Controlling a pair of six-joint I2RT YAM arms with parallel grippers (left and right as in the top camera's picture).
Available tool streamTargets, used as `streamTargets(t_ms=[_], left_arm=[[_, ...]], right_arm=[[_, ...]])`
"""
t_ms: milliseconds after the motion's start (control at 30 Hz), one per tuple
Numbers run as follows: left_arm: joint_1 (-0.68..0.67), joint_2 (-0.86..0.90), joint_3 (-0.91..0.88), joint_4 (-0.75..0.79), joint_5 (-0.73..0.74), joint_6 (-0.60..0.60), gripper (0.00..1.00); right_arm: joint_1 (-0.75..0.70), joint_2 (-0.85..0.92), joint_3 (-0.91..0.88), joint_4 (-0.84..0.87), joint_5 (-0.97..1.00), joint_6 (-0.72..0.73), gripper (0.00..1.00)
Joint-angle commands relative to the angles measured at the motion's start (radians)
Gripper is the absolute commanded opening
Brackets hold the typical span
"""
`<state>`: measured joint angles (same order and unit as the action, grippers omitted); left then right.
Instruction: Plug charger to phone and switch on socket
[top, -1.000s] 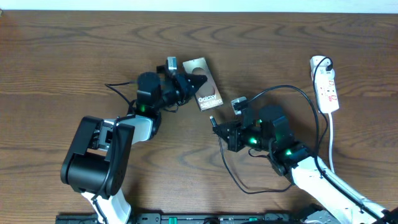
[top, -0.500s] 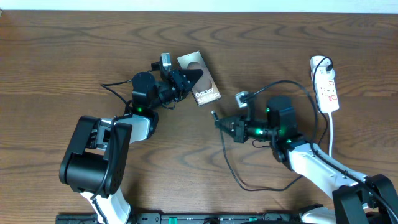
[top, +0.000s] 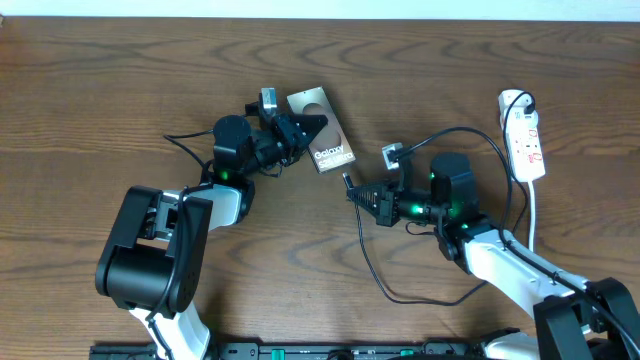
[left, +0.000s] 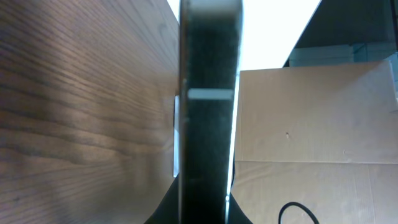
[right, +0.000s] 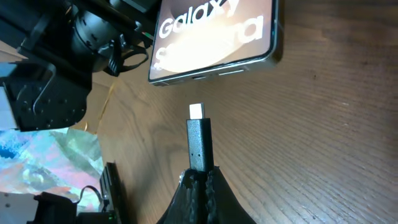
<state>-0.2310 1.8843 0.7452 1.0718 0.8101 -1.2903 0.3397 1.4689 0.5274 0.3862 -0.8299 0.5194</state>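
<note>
The light brown phone (top: 327, 135) with white "Galaxy" lettering is held on edge above the table by my left gripper (top: 305, 127), which is shut on its left side. In the left wrist view the phone's dark edge (left: 208, 93) fills the middle. My right gripper (top: 362, 196) is shut on the charger's black plug (right: 199, 144). The plug's silver tip (right: 196, 111) points at the phone's lower end (right: 214, 31), a short gap away. The thin black cable (top: 400, 295) loops over the table behind the right arm. The white power strip (top: 526, 140) lies at the far right.
The strip's thick white cord (top: 532, 225) runs down toward the front at the right. The left arm's base (top: 228, 351) stands at the front left. A cardboard surface (left: 317, 124) shows beyond the phone in the left wrist view.
My right gripper has moved forward with the plug, closer to the phone's lower end. The left gripper has held the phone nearly still.
</note>
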Motion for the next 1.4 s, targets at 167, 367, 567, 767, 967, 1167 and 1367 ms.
streamTargets(t_ms=[167, 367, 567, 767, 967, 1167, 1367], left_arm=[[0.0, -0.014, 0.014, 0.013, 0.019, -0.005, 0.07], [0.0, -0.014, 0.014, 0.01, 0.019, -0.001, 0.07], [0.0, -0.014, 0.014, 0.01, 0.019, 0.003, 0.07], [0.0, -0.014, 0.014, 0.005, 0.019, 0.018, 0.07], [0.0, -0.014, 0.014, -0.02, 0.019, 0.034, 0.07], [0.001, -0.014, 0.014, -0.02, 0.014, 0.037, 0.07], [0.006, -0.014, 0.014, -0.019, 0.004, 0.04, 0.07]], right_arm=[[0.028, 0.01, 0.0, 0.004, 0.061, 0.004, 0.01], [0.042, 0.011, 0.015, 0.019, 0.103, 0.004, 0.01], [0.042, 0.077, 0.045, 0.031, 0.083, 0.019, 0.01], [0.042, 0.079, 0.048, 0.083, 0.066, 0.061, 0.01], [0.048, 0.079, 0.05, 0.097, 0.064, 0.072, 0.01], [0.061, 0.079, 0.051, 0.092, 0.035, 0.072, 0.01], [0.059, 0.079, 0.051, 0.066, 0.0, 0.071, 0.01]])
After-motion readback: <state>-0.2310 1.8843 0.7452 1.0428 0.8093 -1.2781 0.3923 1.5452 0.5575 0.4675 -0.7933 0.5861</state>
